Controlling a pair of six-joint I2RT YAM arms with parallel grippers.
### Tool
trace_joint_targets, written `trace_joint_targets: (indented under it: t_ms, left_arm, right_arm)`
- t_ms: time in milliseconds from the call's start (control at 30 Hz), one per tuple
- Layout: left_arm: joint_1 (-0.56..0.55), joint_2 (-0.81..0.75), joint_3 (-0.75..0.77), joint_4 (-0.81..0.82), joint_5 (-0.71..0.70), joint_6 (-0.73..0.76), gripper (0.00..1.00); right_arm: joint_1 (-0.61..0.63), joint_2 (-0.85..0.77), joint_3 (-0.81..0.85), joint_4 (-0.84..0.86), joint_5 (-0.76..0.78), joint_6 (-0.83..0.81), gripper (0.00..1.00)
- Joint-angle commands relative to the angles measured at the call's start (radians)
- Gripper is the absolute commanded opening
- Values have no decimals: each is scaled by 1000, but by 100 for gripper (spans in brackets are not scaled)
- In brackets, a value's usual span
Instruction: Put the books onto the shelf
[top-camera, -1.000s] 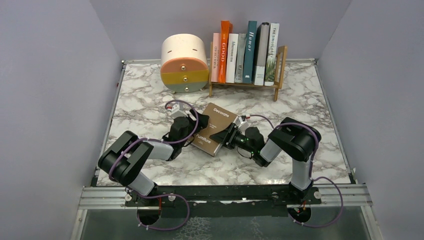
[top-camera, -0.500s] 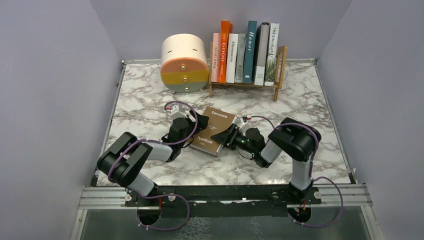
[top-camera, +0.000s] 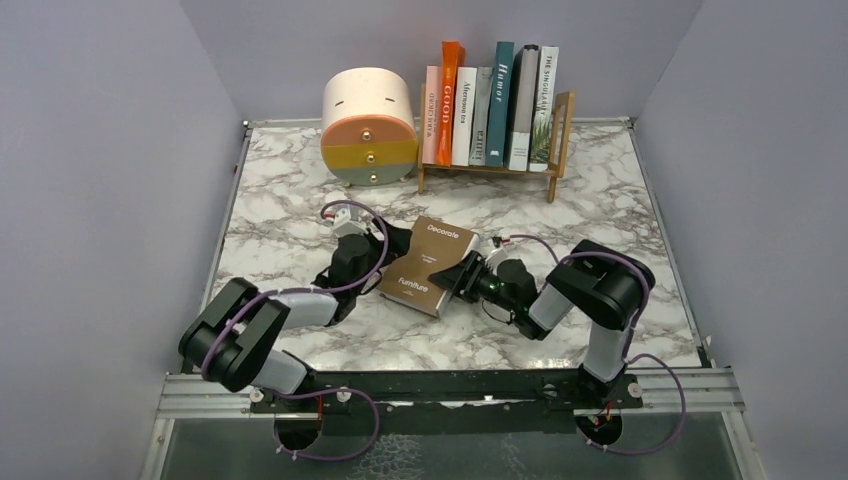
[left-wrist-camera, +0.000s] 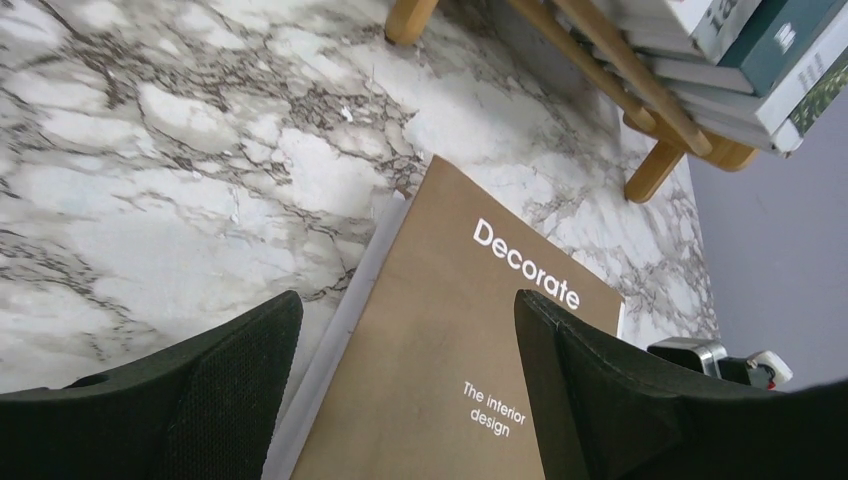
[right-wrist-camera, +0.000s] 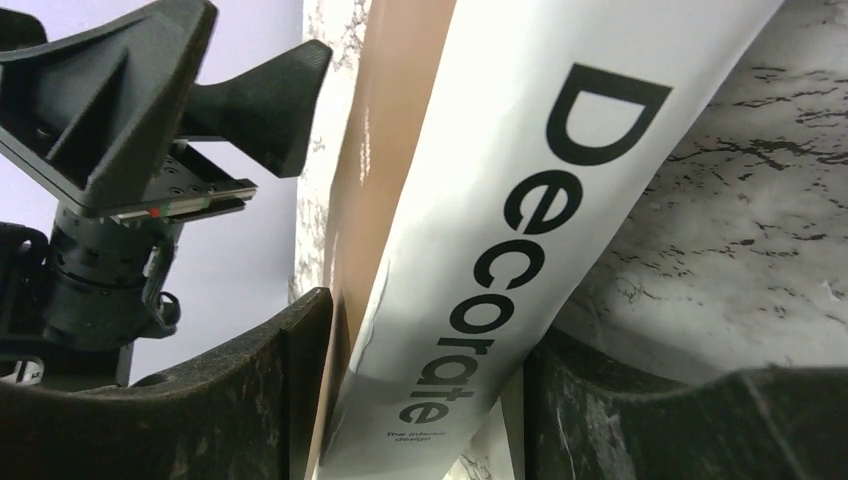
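i've got the right jaws pinching the brown book (top-camera: 428, 265) by its spine edge. in the right wrist view the white spine reading "decorate" fills the gap between them, one pad (right-wrist-camera: 250, 400) against the brown cover and the other on the far side.

the left jaws are spread. in the left wrist view the brown cover, with "decorate" and "the interior design" on it, shows between them and just ahead, and its near corner runs under the gap. i can't tell whether either left pad touches it. from above, the left jaws sit at the book's left edge and the right jaws at its right edge, facing each other across it.

the book is low over the counter (top-camera: 290, 215) between the two sets of jaws. the wrist views suggest it's tipped up on one long edge, but i can't say how much of it rests on the marble.

the shelf (top-camera: 556, 140) is well ahead of both jaws, at the back of the counter, with seven books (top-camera: 500, 100) standing upright in it, spines out. there's a narrow gap at its right end post. the round box (top-camera: 368, 125) sits just left of the shelf, ahead of the left jaws.
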Motion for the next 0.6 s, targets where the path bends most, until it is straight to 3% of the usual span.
trace_joint_targets:
  t_ms: [0,400,567]
  left_arm:
    - [16,-135,1,-127,-93,57,72]
    - [24,-394,5,-362,-227,137,74]
    - [25,-417,42,-456,-253,163,75]
  right_arm:
    - [-9,-78,-33,-34,62,-48,56]
    - [-11,-243,-28,-167,124,-136,42]
    - [-11,-389,6,-357,179,-232,17]
